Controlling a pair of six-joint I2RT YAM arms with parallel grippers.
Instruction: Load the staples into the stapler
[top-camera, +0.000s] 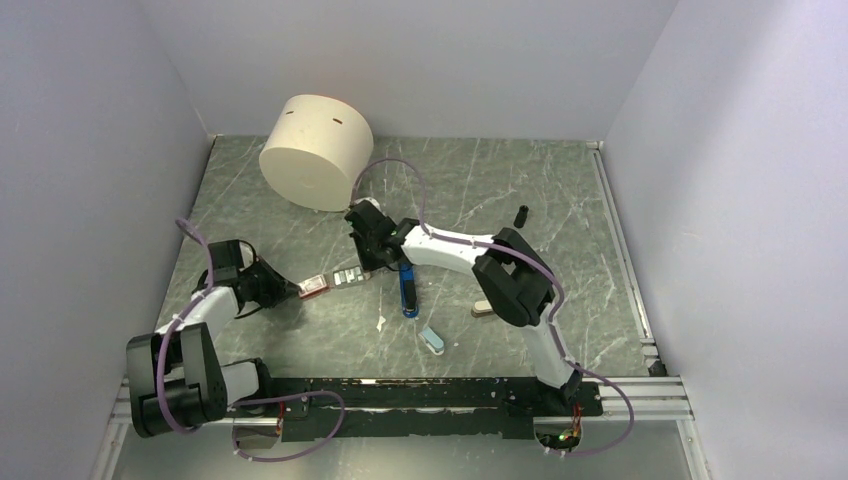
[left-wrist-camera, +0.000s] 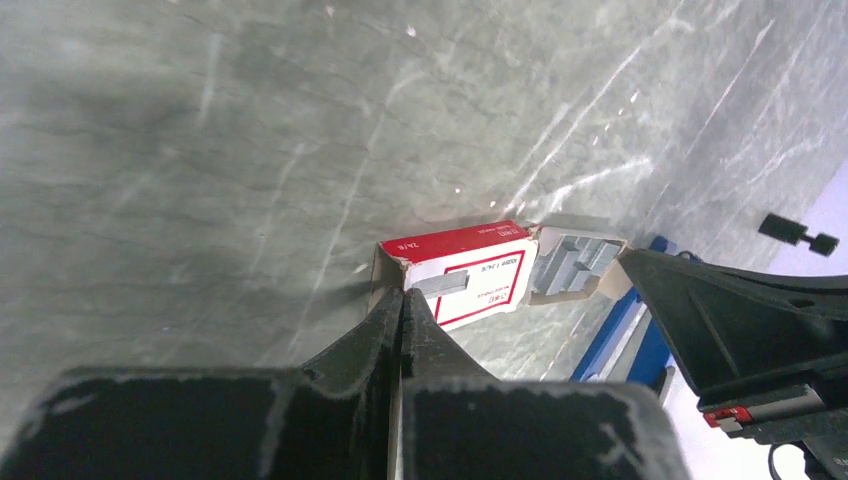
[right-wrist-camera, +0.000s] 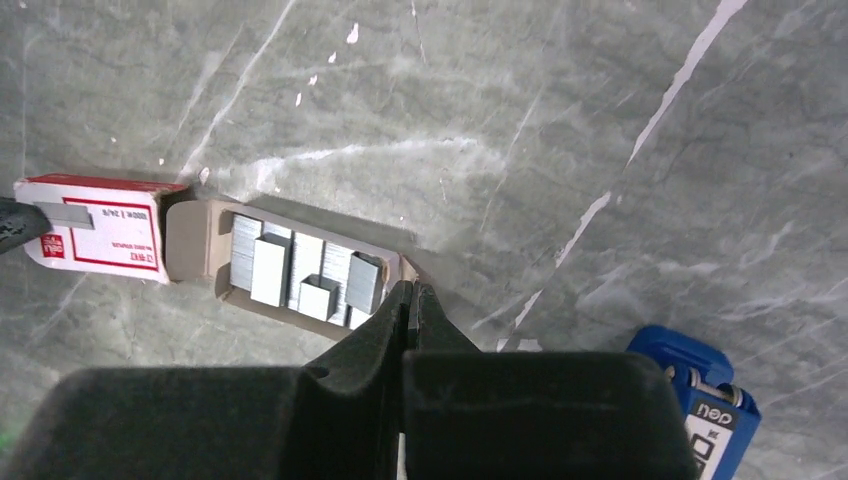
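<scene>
Centre left in the right wrist view, the cardboard tray (right-wrist-camera: 190, 240), drawn out of its red-and-white sleeve (right-wrist-camera: 100, 225), holds the staples (right-wrist-camera: 300, 270) in uneven grey blocks. The left gripper (left-wrist-camera: 403, 300) pinches the sleeve's end, and the right gripper (right-wrist-camera: 413, 295) pinches the tray's flap. The blue stapler (right-wrist-camera: 690, 375) lies lower right. The print is too small to read.

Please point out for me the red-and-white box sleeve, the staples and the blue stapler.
red-and-white box sleeve (right-wrist-camera: 100, 228): right wrist view, on its printed top face.
staples (right-wrist-camera: 300, 265): right wrist view, on a middle strip.
blue stapler (top-camera: 409, 295): top external view, on its blue body.
</scene>
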